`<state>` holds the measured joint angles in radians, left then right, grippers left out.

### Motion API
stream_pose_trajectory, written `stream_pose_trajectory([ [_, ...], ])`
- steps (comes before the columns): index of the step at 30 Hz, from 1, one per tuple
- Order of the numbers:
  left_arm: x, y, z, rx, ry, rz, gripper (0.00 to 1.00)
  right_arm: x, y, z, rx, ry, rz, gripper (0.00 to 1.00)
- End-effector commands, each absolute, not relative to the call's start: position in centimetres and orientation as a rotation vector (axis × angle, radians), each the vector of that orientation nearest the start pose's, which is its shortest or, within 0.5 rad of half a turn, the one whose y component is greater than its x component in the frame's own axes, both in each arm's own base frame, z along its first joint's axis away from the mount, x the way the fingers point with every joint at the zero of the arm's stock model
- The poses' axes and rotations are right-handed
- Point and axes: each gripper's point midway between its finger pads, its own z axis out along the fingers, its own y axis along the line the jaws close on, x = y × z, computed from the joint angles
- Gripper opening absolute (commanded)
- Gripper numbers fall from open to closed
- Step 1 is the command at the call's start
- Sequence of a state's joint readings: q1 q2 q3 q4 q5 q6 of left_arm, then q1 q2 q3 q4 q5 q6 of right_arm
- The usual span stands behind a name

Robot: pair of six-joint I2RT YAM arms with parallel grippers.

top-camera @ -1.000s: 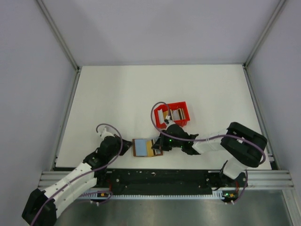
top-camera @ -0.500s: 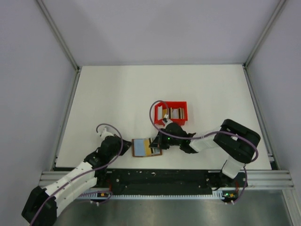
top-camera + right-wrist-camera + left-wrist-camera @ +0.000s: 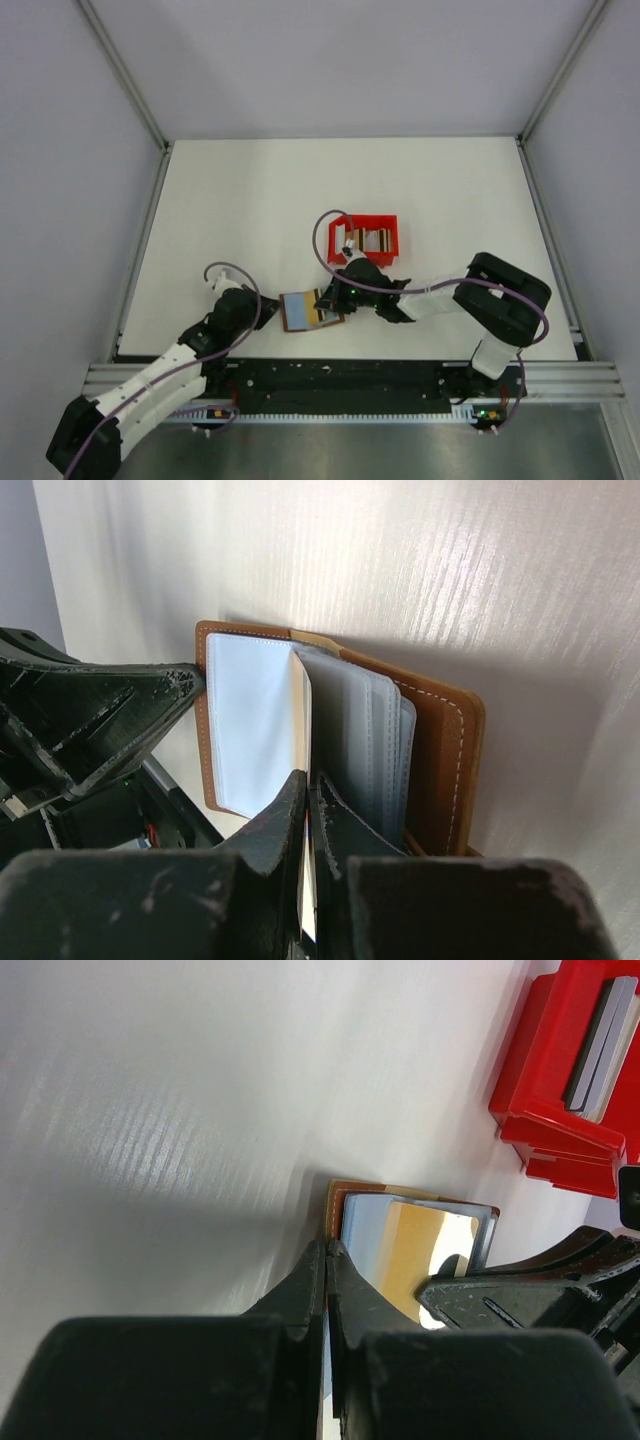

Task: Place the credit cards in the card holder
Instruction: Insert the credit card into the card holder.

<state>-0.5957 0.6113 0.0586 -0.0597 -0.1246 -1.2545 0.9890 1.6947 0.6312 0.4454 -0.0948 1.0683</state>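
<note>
Brown leather-like folding card holder (image 3: pixel 300 312): lies open on the smooth white table (image 3: pixel 250 220), near the front edge, between the two arms. The right wrist view shows pale stitching along the cover's border and a stack of thin, glossy, translucent grey pocket leaves inside. A tan-gold panel shows on its right half; whether this is a card or lining cannot be told.

Right gripper (image 3: pixel 305 780): black fingers clenched on one thin pale credit card at the card holder, which stands upright between them.

Left gripper (image 3: pixel 326 1250): fingers pressed together, tips at the holder's left edge. Whether they pinch any of the cover cannot be told.

Credit cards (image 3: pixel 372 240): thin, flat rectangles, dark and pale, standing on edge inside the red rectangular plastic bin (image 3: pixel 370 218), which sits just behind the right gripper.
</note>
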Motion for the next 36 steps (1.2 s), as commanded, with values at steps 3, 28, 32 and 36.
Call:
stream_pose_trajectory([
  [3,16.7,-14.5,-1.0,-0.822,2.269,-0.855,0.0,17.5,37.3,0.7,0.01,2.556,1.027,0.0],
  [28,17.0,-14.3,-1.0,-0.829,2.255,-0.846,0.0,18.7,36.3,4.5,-0.196,2.507,0.78,0.4],
  [32,17.0,-14.3,-0.9,-0.827,2.253,-0.85,0.0,18.6,36.6,4.9,-0.249,2.512,0.77,0.42],
  [36,17.1,-14.5,-0.7,-0.825,2.249,-0.86,0.0,18.1,37.7,4.4,-0.284,2.537,0.824,0.42],
])
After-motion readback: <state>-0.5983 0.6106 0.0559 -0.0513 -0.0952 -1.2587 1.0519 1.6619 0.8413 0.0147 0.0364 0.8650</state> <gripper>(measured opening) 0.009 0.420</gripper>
